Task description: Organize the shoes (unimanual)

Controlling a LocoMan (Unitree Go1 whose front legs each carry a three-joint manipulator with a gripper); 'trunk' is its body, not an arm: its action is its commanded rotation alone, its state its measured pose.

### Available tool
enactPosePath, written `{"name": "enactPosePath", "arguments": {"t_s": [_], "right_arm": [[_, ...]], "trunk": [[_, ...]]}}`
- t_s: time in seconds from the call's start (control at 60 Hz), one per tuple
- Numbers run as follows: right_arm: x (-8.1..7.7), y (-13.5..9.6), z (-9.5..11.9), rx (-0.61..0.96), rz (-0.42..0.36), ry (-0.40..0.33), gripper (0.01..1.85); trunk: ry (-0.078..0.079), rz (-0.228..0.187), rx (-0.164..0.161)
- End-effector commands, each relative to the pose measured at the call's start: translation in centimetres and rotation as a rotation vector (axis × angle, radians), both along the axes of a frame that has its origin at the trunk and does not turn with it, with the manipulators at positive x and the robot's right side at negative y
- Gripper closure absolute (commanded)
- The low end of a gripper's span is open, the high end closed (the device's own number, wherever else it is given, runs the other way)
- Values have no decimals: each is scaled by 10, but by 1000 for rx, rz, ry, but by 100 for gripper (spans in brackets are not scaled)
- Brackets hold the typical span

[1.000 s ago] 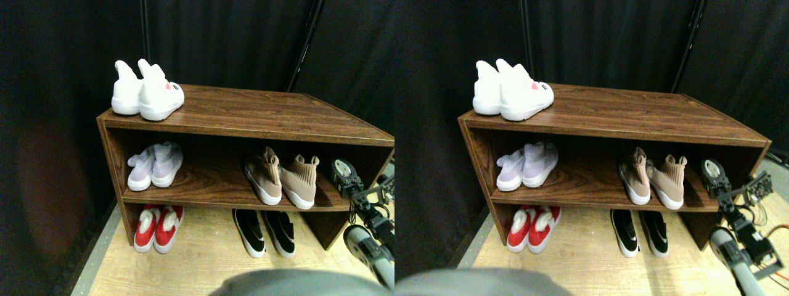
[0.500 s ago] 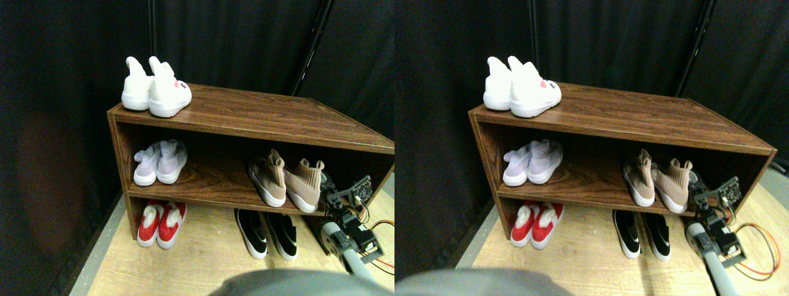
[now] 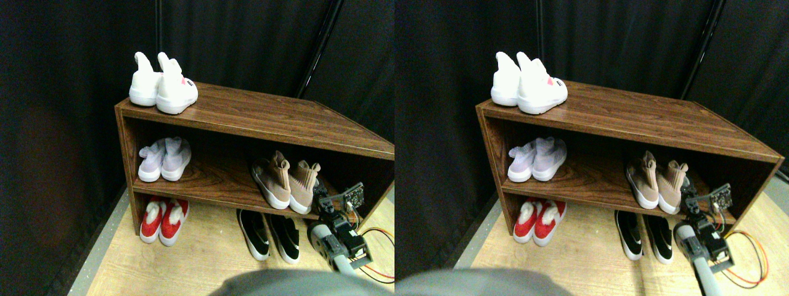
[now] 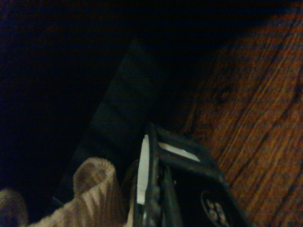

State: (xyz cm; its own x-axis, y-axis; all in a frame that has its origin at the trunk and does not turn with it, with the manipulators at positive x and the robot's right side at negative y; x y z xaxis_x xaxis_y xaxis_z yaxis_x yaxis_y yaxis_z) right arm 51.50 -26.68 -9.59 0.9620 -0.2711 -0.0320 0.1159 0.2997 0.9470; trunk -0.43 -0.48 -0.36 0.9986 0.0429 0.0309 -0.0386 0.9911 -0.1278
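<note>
A: What has changed over the last second?

B: The right gripper has moved in from the shelf's open end to the right tan sock-shoe on the middle shelf. That shoe now stands closer to its partner, the left tan sock-shoe, and more nearly parallel with it. Part of the shift is the camera, since the whole rack sits differently in view.

A: Is it gripping the shoe?

B: I cannot tell. The wrist view shows a dark jaw frame right beside the tan knit collar, but not the gap between the jaws.

A: And for the task?

B: The tan pair looks nearly tidy. The black slip-ons rest on the floor under the shelf.
</note>
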Motion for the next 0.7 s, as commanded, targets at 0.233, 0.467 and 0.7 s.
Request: {"name": "enactPosePath", "arguments": {"t_s": [0.233, 0.467, 0.7], "right_arm": [[0, 3, 6, 14, 26, -29, 180], [3, -9, 9, -37, 3, -16, 180], [-14, -23, 31, -124, 46, -97, 180]], "trunk": [[19, 14, -26], [14, 3, -9], [3, -28, 15]]}}
